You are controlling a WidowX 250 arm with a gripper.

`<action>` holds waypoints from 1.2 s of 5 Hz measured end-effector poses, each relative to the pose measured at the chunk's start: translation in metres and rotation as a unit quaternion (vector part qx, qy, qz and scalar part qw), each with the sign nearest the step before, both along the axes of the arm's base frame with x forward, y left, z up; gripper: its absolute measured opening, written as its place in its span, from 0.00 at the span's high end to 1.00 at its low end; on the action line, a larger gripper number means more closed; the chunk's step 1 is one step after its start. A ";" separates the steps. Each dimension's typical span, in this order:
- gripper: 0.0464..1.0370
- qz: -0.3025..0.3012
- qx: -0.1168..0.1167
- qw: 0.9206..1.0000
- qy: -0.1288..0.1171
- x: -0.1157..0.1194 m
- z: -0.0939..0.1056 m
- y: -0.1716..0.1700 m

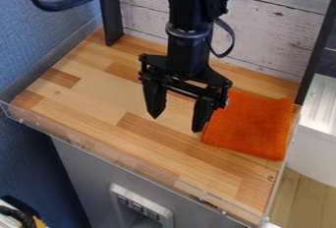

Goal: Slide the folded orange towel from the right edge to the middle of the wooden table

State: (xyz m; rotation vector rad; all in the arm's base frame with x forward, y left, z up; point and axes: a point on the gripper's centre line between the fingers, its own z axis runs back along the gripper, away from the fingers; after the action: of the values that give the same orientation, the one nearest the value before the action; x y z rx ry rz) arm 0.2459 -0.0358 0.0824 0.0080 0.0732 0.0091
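Observation:
The black gripper (175,122) hangs over the middle of the wooden work surface, its two fingers spread apart with nothing between them. An orange cloth (253,126), folded into a rough square, lies flat on the right part of the surface. The gripper's right finger overlaps the cloth's left edge in the view; whether they touch, I cannot tell. Part of the cloth's upper left corner is hidden behind the gripper.
A clear low rim (125,159) runs along the front of the wooden surface (85,104). Behind stands a whitewashed plank wall (275,35) between dark posts. A blue wall is at the left, and a white ribbed object (320,104) stands past the right edge.

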 end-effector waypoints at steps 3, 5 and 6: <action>0.04 -0.184 -0.007 0.982 -0.029 0.025 -0.005 -0.037; 0.05 -0.316 -0.016 0.947 -0.047 0.047 -0.005 -0.060; 0.05 -0.367 -0.023 0.929 -0.050 0.057 -0.006 -0.065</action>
State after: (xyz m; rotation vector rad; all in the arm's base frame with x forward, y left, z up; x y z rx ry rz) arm 0.3030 -0.1003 0.0760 -0.0117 -0.0353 -0.7428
